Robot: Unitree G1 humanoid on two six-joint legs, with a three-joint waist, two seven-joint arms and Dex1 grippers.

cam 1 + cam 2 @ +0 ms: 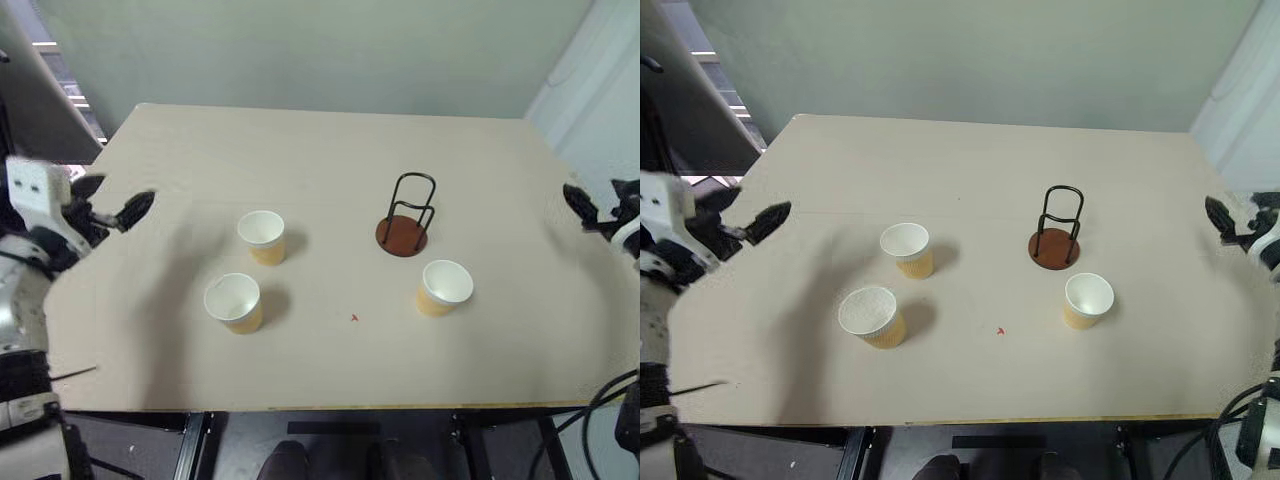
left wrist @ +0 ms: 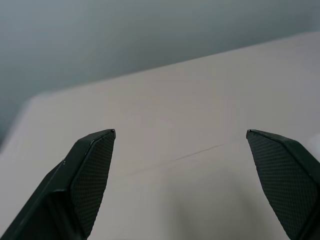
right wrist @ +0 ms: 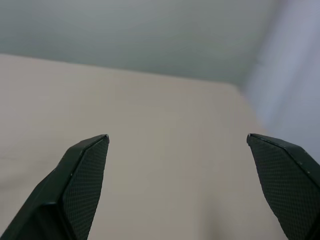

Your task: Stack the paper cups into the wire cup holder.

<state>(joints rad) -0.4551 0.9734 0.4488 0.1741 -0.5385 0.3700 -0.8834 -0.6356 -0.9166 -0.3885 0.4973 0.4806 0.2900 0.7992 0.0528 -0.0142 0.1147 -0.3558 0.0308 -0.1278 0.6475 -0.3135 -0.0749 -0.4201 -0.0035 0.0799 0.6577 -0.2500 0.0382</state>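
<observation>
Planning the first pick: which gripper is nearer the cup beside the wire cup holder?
Right. The right gripper hangs open at the table's right edge, with that paper cup inward of it by the wire cup holder. The left gripper, open, is at the far left edge.

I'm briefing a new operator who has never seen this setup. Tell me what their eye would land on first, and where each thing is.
First, three paper cups standing upright and apart on the pale table: two left of the middle, one to the right. Just behind the right-hand cup stands the wire cup holder, with nothing in it. The left gripper and right gripper hang open at the table's left and right edges, holding nothing.
</observation>
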